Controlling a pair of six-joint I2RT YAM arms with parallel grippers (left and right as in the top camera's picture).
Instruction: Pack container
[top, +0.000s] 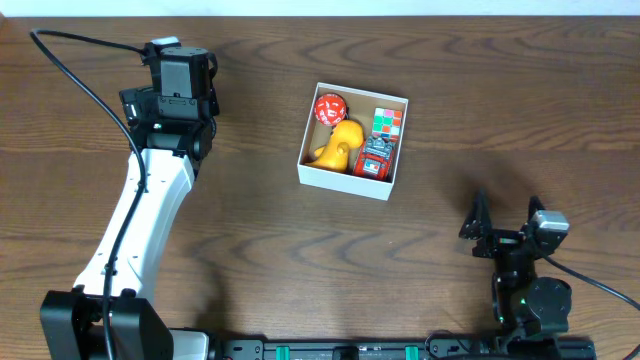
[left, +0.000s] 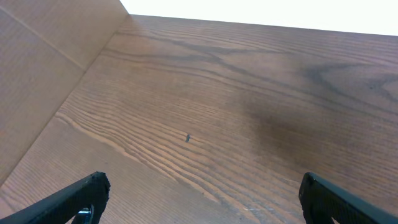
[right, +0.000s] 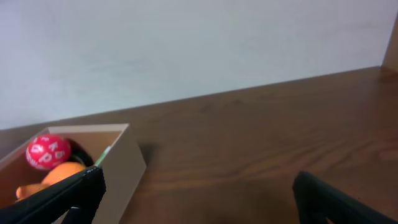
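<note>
The container (top: 340, 180), a square shallow white box, sits at the table's middle. Inside lie a red ball (top: 329, 108), a yellow-orange duck (top: 340, 143), a colour cube (top: 387, 122) and a small red toy (top: 375, 159). My left gripper (top: 175, 62) is open and empty over bare wood at the far left, well apart from the box; its wrist view (left: 199, 199) shows only table. My right gripper (top: 503, 215) is open and empty at the front right. Its wrist view (right: 196, 199) shows the box wall (right: 121, 168), the ball (right: 47, 152) and the duck (right: 56, 177).
A brown cardboard wall (left: 43, 68) rises at the table's left edge in the left wrist view. A pale wall (right: 186, 50) stands behind the table's far edge. Black cables (top: 80, 70) trail from the left arm.
</note>
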